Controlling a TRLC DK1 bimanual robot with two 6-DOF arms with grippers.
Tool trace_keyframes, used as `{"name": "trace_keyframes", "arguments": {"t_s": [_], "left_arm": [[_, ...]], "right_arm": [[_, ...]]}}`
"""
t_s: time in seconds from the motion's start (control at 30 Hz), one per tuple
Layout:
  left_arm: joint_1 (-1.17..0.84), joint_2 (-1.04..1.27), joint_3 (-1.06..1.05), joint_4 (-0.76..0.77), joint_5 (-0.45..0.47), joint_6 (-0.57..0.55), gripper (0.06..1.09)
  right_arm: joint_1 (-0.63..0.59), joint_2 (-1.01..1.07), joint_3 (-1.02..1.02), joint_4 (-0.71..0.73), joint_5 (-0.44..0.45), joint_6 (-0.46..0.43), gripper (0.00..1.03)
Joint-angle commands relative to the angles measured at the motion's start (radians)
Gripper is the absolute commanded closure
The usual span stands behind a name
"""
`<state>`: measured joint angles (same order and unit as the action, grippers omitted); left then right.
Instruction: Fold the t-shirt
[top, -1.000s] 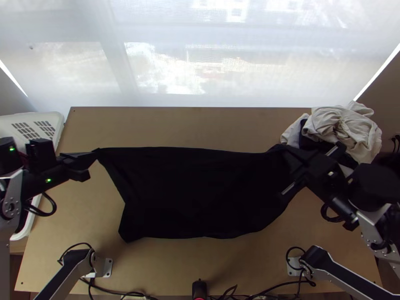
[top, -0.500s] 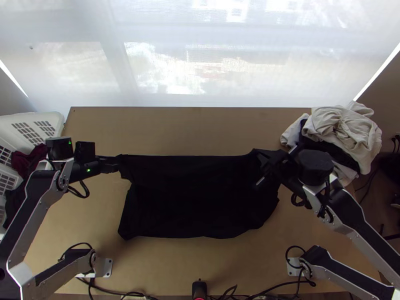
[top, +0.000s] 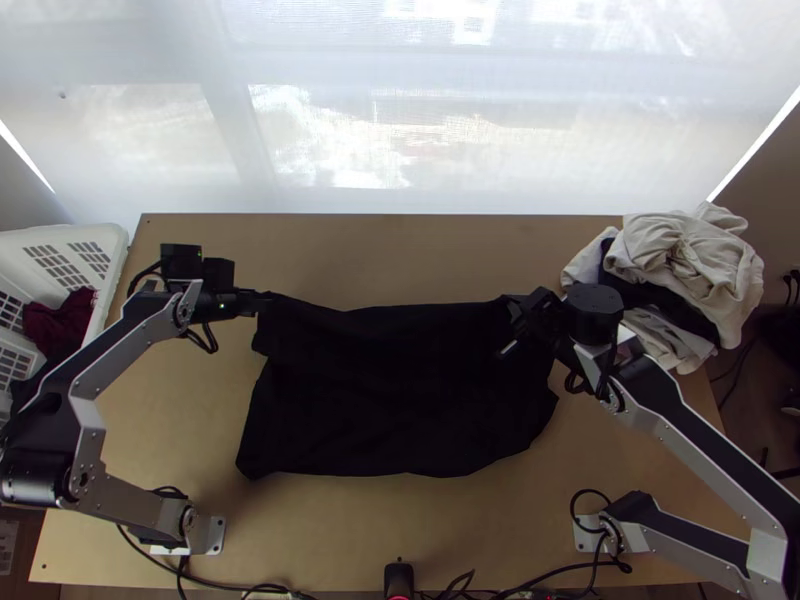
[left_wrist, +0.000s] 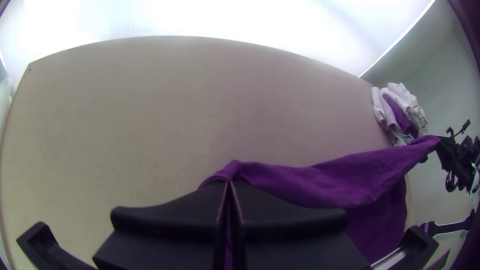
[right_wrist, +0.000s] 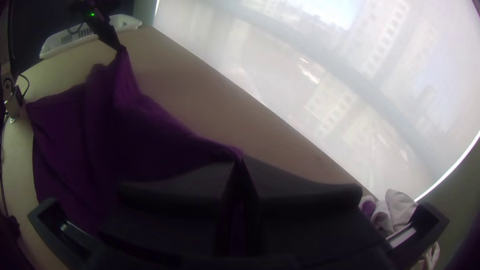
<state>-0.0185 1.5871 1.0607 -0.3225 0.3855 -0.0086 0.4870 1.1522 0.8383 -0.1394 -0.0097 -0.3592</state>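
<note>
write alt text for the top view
The left gripper and right gripper hold a dark t-shirt by its far corners over a light wooden table. A white slotted basket is at the left, a heap of pale and dark cloth at the right.

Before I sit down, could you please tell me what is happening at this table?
The two robot arms are working on the dark t-shirt together. The left gripper is shut on one corner of its far edge, and the right gripper is shut on the other, with that edge lifted between them. The near part lies on the wooden table. The shirt is not yet a neat folded bundle. A pile of clothes sits at the table's far right corner.
</note>
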Motion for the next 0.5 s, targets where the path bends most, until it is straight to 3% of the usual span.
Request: {"name": "trace_keyframes", "arguments": {"t_s": [0.0,0.1,0.27,0.47], "left_arm": [[-0.018,0.209,0.099,0.031,-0.031,-0.004,1.05],[-0.018,0.231,0.124,0.019,-0.034,-0.01,1.05],[-0.021,0.186,0.186,-0.109,-0.031,-0.014,0.59],[-0.009,0.131,0.317,-0.395,0.024,-0.036,0.55]], "right_arm": [[-0.053,0.119,0.005,0.066,-0.007,-0.007,1.0],[-0.053,0.17,0.028,0.086,-0.009,-0.006,1.0],[-0.054,0.221,0.058,0.087,-0.009,-0.003,1.0],[-0.057,0.245,0.056,0.107,-0.01,0.0,1.0]]}}
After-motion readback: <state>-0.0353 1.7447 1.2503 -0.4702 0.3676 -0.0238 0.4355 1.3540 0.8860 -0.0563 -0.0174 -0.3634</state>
